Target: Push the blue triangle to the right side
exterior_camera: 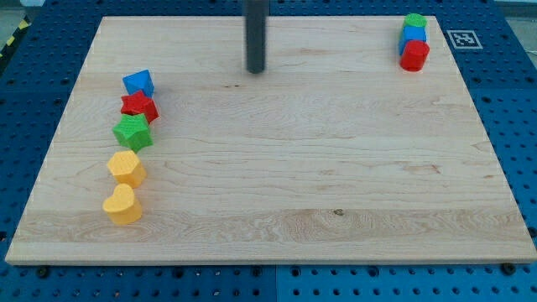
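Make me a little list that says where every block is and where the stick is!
board: wooden board on a blue pegboard
my tip: near the view's top, at the middle, touching no block
left column, top to bottom: blue triangle, red star, green star, yellow block, yellow heart
top-right stack of the view, top to bottom: green block, blue block, red block
tip to blue triangle: tip lies to the view's right of it, with a gap
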Robot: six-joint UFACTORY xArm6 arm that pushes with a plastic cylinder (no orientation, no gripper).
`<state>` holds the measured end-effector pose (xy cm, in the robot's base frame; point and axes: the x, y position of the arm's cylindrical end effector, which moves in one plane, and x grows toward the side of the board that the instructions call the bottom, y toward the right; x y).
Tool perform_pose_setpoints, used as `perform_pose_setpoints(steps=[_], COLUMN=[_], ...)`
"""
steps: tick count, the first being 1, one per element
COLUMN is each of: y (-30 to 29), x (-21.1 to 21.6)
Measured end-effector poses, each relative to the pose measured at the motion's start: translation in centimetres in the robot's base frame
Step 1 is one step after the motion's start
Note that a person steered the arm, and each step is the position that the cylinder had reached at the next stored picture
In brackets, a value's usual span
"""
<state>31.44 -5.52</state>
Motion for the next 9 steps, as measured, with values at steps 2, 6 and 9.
perform_pose_setpoints(steps=[2,6,9], y=[-14.3,-18.0,-8.9], x=[-0.4,6.2,6.0])
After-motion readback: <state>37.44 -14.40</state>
